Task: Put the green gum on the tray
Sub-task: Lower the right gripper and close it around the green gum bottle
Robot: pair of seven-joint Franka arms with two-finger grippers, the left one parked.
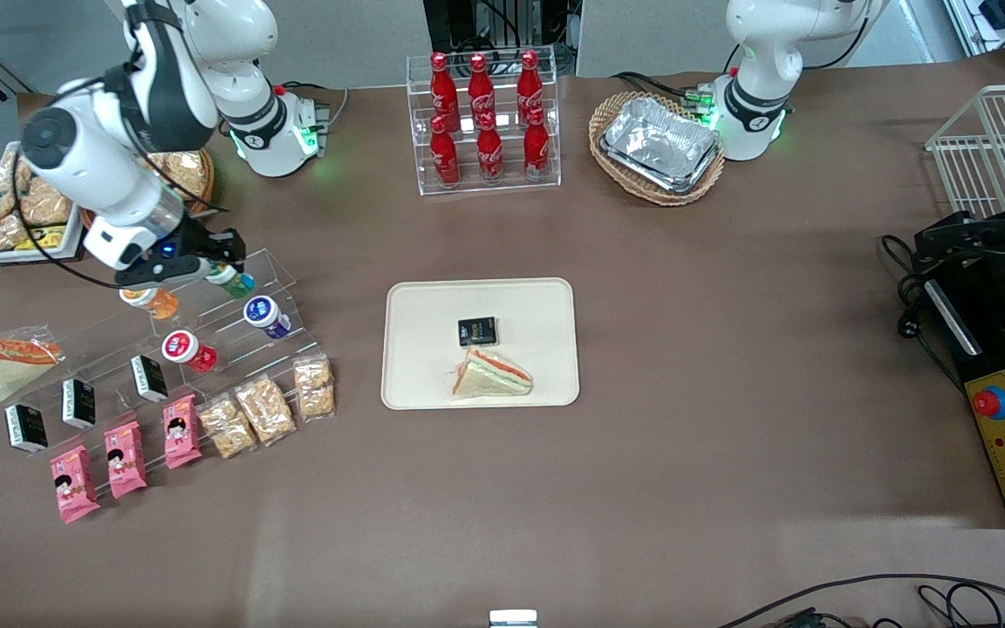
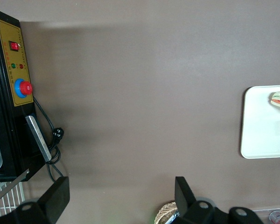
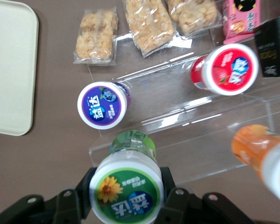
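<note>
The green gum [image 1: 232, 279] is a green bottle with a white lid bearing a yellow flower mark [image 3: 127, 189]. My right gripper [image 1: 213, 269] is shut on it by the lid, over the top step of a clear acrylic stand [image 1: 280, 277], and black fingers [image 3: 86, 184] press both sides of the lid. The cream tray [image 1: 420, 384] lies at the table's middle, toward the parked arm from the stand. It holds a sandwich [image 1: 492, 375] and a small black box [image 1: 477, 331]. The tray's rim also shows in the right wrist view [image 3: 9, 70] and the left wrist view [image 2: 261, 140].
On the stand sit a blue-lidded bottle [image 1: 265, 316], a red one [image 1: 188, 351] and an orange one [image 1: 152, 302]. Snack packs [image 1: 265, 408] and black boxes [image 1: 149, 378] lie nearer the camera. A cola rack [image 1: 485, 122] and a basket of foil trays [image 1: 658, 146] stand farther back.
</note>
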